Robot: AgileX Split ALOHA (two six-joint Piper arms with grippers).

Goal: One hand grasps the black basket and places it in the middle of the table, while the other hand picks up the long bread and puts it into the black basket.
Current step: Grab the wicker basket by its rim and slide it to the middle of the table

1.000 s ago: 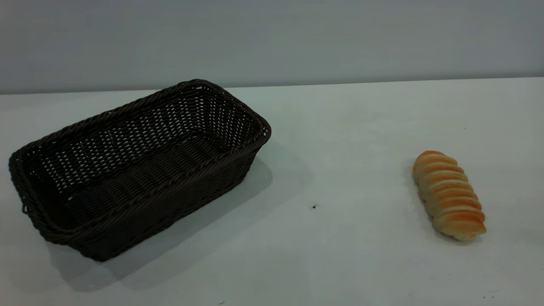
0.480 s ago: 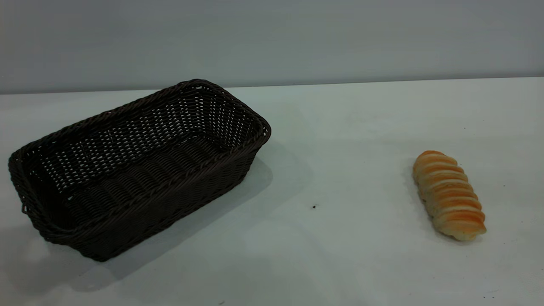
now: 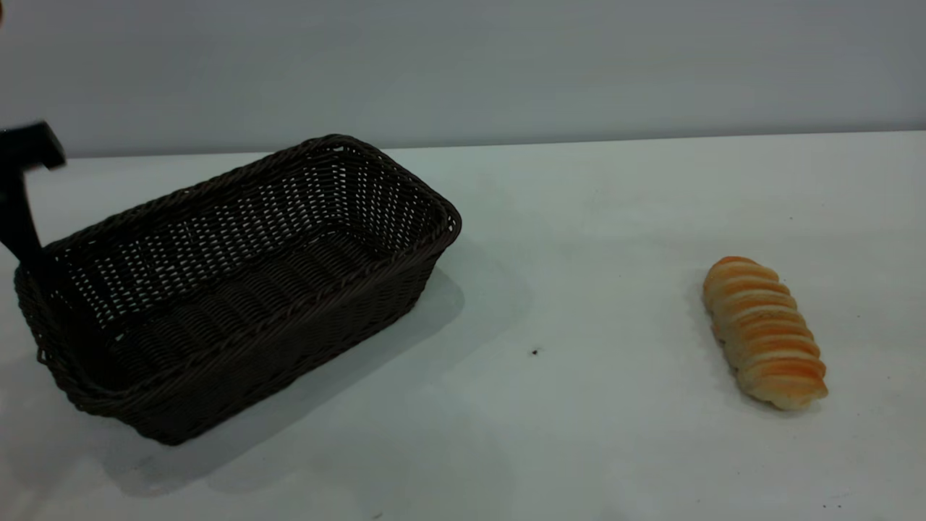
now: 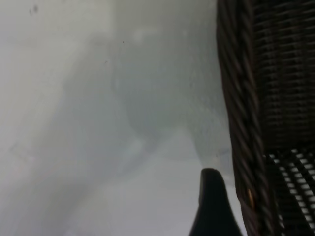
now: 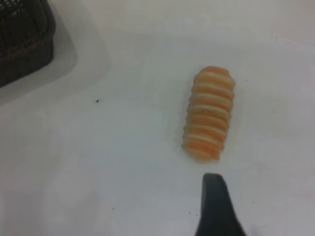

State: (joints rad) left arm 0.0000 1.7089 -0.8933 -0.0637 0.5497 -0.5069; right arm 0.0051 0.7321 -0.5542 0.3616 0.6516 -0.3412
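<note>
The black basket [image 3: 239, 282] stands on the left of the table [image 3: 579, 217], set at a slant and empty. My left gripper [image 3: 25, 202] hangs at the basket's left end, at the rim. In the left wrist view one finger [image 4: 211, 209] stands just outside the braided rim [image 4: 241, 123], with no second finger in view; the gripper is open. The long bread [image 3: 763, 333] lies on the right, ridged top up. My right gripper [image 5: 261, 216] is held high over the table, well away from the bread [image 5: 209, 115], open and empty, with one finger [image 5: 216, 209] showing.
A grey wall [image 3: 463, 65] rises behind the table's far edge. A small dark speck [image 3: 534, 352] lies on the bare white surface between basket and bread. A corner of the basket [image 5: 22, 42] shows in the right wrist view.
My left gripper has come into the exterior view at the far left and down to the basket's left end. The basket and the bread have not moved.
</note>
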